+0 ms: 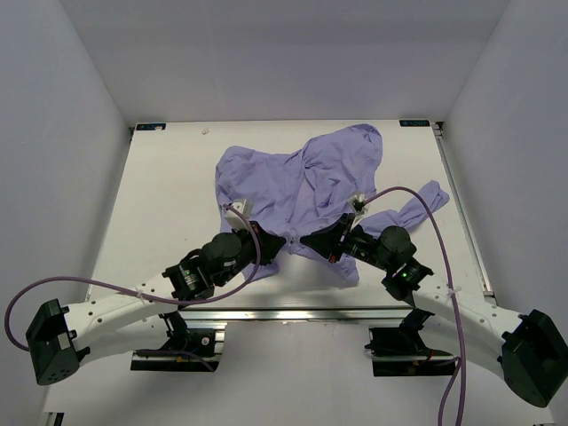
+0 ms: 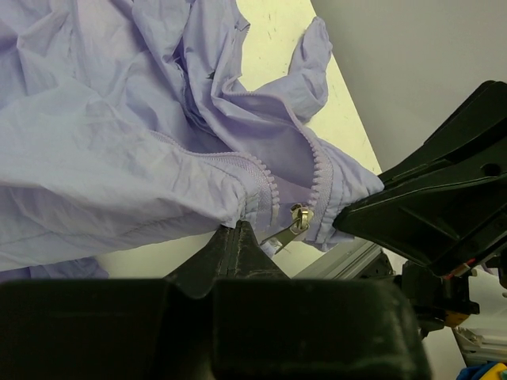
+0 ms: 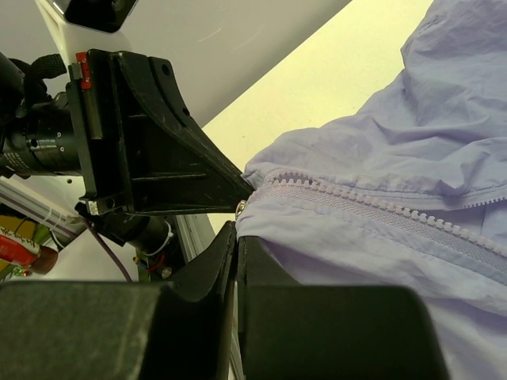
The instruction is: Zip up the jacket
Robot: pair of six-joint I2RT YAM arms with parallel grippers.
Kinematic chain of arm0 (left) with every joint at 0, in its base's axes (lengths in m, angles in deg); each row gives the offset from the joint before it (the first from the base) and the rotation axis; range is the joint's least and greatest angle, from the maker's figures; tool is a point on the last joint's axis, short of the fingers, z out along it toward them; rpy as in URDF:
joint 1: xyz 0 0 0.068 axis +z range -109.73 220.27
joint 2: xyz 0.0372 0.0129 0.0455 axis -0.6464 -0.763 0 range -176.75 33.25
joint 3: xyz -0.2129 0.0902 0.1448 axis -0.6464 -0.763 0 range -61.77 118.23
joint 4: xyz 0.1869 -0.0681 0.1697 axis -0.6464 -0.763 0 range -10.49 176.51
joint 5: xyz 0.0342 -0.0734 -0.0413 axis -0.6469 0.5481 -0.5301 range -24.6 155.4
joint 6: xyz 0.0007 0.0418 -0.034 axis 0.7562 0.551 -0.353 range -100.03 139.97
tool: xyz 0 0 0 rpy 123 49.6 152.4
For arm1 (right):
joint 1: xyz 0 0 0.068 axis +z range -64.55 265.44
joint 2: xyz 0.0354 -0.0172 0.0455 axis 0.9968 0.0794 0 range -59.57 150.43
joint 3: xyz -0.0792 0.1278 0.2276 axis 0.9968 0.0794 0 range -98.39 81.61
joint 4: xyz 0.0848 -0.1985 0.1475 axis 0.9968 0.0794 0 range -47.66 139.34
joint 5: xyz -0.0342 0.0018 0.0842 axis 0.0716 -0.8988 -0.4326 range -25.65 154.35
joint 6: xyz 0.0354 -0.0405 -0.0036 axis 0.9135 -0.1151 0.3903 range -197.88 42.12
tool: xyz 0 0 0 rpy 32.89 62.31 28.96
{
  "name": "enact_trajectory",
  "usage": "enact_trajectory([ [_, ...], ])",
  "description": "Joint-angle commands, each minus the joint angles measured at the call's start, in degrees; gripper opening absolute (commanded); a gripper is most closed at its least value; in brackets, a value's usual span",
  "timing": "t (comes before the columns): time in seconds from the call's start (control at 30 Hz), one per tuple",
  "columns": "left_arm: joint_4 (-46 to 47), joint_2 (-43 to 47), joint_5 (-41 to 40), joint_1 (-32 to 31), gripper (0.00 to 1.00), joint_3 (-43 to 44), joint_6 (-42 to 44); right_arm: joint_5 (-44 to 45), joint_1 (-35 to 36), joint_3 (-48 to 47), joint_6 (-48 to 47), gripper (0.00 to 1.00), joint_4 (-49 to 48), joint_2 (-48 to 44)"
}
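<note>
- At the near edge of the worktop (image 1: 169, 195), your two arms reach out from their bases and bend inward. The left hand (image 1: 277, 241) and right hand (image 1: 306, 240) meet almost tip to tip near the middle.
- Your jacket (image 1: 302, 182) lies crumpled across the middle of the worktop, with one sleeve (image 1: 417, 206) trailing off to the right. Both hands sit at its near hem.
- Left hand, seen from its own wrist: the fingers (image 2: 230, 253) are pressed together into one dark wedge. The tip pinches the jacket's hem just beside the lower end of the zipper teeth (image 2: 265, 186).
- A metal zipper slider (image 2: 299, 218) hangs at that hem between the two opposing tips, its pull tab dangling downward.
- Right hand, seen from its own wrist: the fingers (image 3: 218, 269) are closed flat against each other. They pinch the fabric edge on the other side of the zipper, and the left hand's wedge meets the same hem from the opposite side.
- Both hands are held up above the worktop, roughly level, and each points sideways at the other along the worktop's near edge.
</note>
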Motion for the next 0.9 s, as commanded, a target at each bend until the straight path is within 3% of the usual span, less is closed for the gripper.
enact_trajectory([
  [0.0, 0.6, 1.7, 0.1, -0.2, 0.0, -0.4, -0.1, -0.7, -0.4, -1.7, 0.0, 0.0, -1.8, -0.4],
  [0.27, 1.2, 2.5, 0.0, -0.3, 0.0, -0.6, 0.4, -8.7, -0.8, -1.7, -1.2, 0.0, -3.2, 1.8],
  [0.47, 6.1, 3.8, 6.0, -0.3, 0.0, -2.8, 5.9, -15.0, -2.0, -2.1, -1.7, 0.0, -6.6, 4.2],
  [0.87, 6.8, 11.0, 6.8, -0.3, 0.0, -7.0, 9.1, -29.4, -8.2, -3.5, -2.2, 0.0, -10.4, 6.5],
])
